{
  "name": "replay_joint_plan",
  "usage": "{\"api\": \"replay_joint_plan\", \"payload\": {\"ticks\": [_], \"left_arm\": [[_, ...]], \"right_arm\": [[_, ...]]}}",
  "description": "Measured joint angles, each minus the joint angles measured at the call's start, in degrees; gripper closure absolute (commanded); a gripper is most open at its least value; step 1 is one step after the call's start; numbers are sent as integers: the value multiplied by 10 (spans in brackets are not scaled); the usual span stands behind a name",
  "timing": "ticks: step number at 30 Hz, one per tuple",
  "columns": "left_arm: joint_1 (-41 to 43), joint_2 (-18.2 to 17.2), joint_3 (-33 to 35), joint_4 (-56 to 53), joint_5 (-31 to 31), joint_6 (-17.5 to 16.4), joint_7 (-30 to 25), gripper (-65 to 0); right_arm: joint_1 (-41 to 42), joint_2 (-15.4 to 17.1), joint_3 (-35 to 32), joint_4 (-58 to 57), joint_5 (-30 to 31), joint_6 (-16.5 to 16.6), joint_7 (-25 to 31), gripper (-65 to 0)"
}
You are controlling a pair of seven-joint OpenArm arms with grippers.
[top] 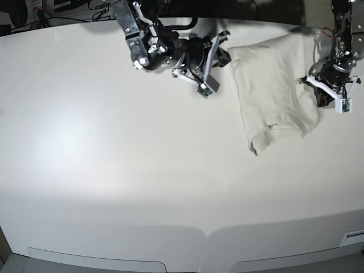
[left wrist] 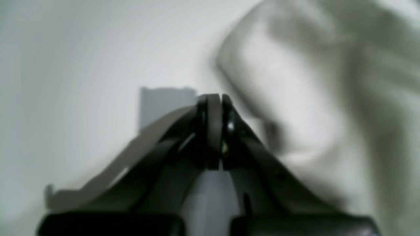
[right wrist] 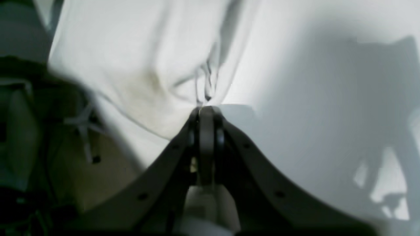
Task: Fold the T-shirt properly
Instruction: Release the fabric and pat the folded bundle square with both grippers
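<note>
The off-white T-shirt (top: 273,88) lies partly folded at the back right of the table, a sleeve end pointing toward the front. My right gripper (top: 223,56) is at the shirt's left upper edge. In the right wrist view the right gripper (right wrist: 204,108) is shut on the T-shirt (right wrist: 137,65), whose creases run into the closed tips. My left gripper (top: 319,99) sits at the shirt's right edge. In the blurred left wrist view the left gripper (left wrist: 215,96) is shut, the T-shirt (left wrist: 311,82) lies just to its right, and no cloth shows between the jaws.
The white table (top: 142,159) stretches wide to the left and front of the shirt. Its back edge, with dark cables and equipment (top: 68,5), runs close behind both arms. The front edge curves along the bottom.
</note>
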Motion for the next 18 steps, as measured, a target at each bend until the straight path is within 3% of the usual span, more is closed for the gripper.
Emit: {"api": "replay_joint_plan", "payload": {"ticks": [4,10,13,18], "left_arm": [[-23,29,1,-3,14,-9,3,0],[-49,26,1,-4,34,-8,11,0],[-49,4,2,-4,33,-10,14,0],[-48,-58,0,-4,-57,-1,40,0]], "right_arm": [[-4,-5,-33,0,-2,0,-2,0],[-3,-5,-42,0,-9,0,-11,0],[-1,-5,-29,2,-29,1,-7,0],[0,1,52,64,-55,0,-8,0]]}}
